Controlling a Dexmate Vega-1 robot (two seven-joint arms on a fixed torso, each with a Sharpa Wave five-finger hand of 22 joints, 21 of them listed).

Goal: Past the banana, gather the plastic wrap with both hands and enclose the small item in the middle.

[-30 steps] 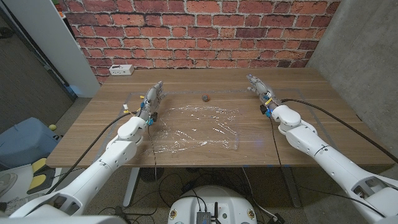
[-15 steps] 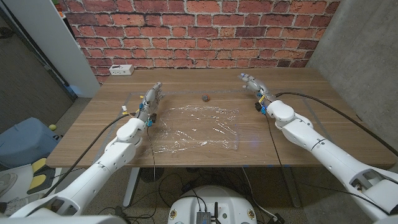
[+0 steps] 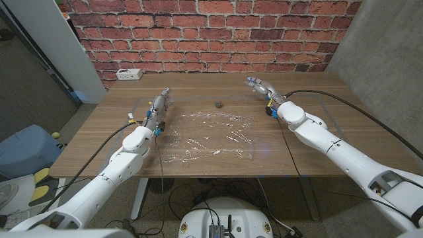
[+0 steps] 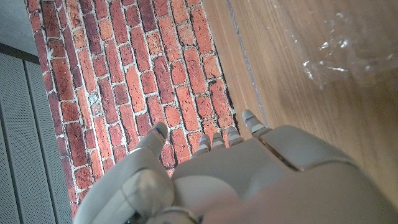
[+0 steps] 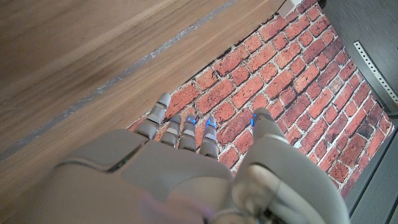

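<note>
A crumpled sheet of clear plastic wrap (image 3: pixel 210 136) lies spread on the wooden table (image 3: pixel 321 106) in the head view; a corner of the wrap (image 4: pixel 348 53) shows in the left wrist view. A small dark round item (image 3: pixel 219 103) sits just beyond the wrap's far edge. My left hand (image 3: pixel 160 106) hovers at the wrap's far left corner, fingers extended and holding nothing. My right hand (image 3: pixel 262 88) is beyond the wrap's far right corner, fingers apart and empty, pointing toward the brick wall. I see no banana.
A white power strip (image 3: pixel 128 74) lies at the table's far left by the brick wall (image 3: pixel 218 26). A grey panel (image 3: pixel 63 46) stands at the left and a blue bin (image 3: pixel 26 149) sits on the floor there.
My right hand has swung left and farther from me, toward the small item's side of the table. The left hand has barely moved. The wrap is unchanged.
</note>
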